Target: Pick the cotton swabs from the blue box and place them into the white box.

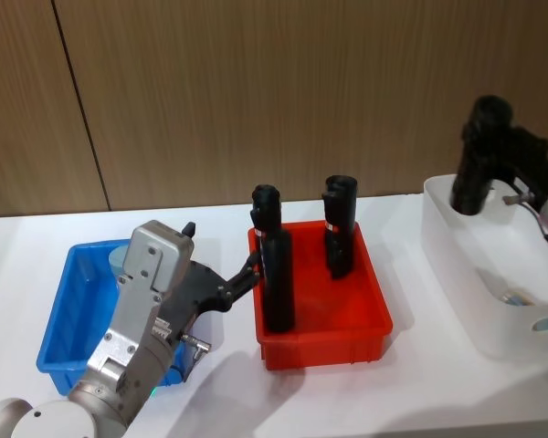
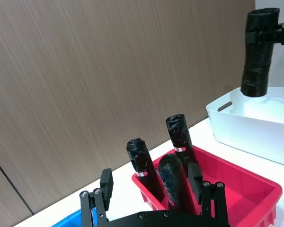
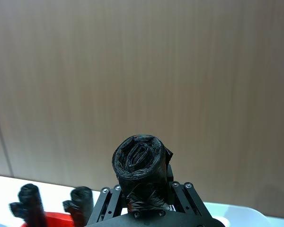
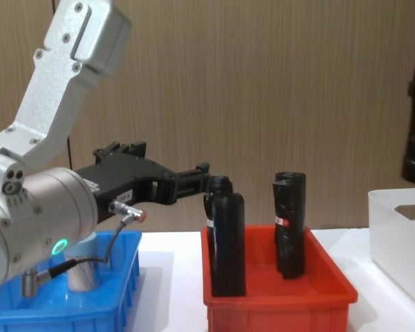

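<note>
Right pincer [image 1: 482,146] grips a roll of black plastic bags; left pincer [image 1: 247,274] open (arm hides the blue box [image 1: 68,315]).

You see a bright blue box [image 1: 59,319] on a white table [image 1: 301,401], a red bin [image 1: 365,310] holding rolls of glossy black plastic bags with small white-and-red bands, and a translucent white box [image 1: 493,274]. A pale blue lid [image 1: 121,260] shows in the blue box. The wall [image 1: 256,91] is brown woodgrain.
</note>
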`<control>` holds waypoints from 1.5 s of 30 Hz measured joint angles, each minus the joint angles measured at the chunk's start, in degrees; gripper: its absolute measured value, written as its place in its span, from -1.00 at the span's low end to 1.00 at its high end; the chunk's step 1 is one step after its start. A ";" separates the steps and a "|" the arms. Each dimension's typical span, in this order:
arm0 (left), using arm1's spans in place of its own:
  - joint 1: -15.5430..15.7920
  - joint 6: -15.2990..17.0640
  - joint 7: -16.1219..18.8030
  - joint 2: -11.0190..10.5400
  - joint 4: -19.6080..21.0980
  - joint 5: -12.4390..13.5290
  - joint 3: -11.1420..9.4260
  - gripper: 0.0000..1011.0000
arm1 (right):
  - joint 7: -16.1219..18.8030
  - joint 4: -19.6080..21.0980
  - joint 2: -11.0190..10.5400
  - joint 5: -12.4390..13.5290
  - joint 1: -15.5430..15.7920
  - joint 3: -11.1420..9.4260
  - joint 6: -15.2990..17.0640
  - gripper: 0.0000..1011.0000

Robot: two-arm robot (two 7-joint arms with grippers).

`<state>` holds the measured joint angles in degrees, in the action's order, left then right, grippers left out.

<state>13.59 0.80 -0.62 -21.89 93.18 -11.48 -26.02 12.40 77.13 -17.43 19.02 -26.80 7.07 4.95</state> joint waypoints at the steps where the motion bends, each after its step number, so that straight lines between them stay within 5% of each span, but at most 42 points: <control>1: 0.00 0.00 0.00 0.00 0.00 0.00 0.00 0.99 | -0.23 -0.15 -0.10 -0.06 -0.01 -0.13 0.17 -0.22; 24: 0.00 0.00 0.00 0.00 0.00 0.00 0.00 0.99 | -3.27 -7.56 -2.05 -0.97 -0.67 -2.74 3.24 -0.22; 45: 0.00 0.00 0.00 0.00 0.00 0.00 0.00 0.99 | -3.40 -11.85 -2.06 -1.09 -1.78 -3.14 2.88 0.98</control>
<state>13.59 0.80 -0.62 -21.89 93.18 -11.48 -26.02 9.00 65.28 -19.50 17.93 -28.58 3.94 7.83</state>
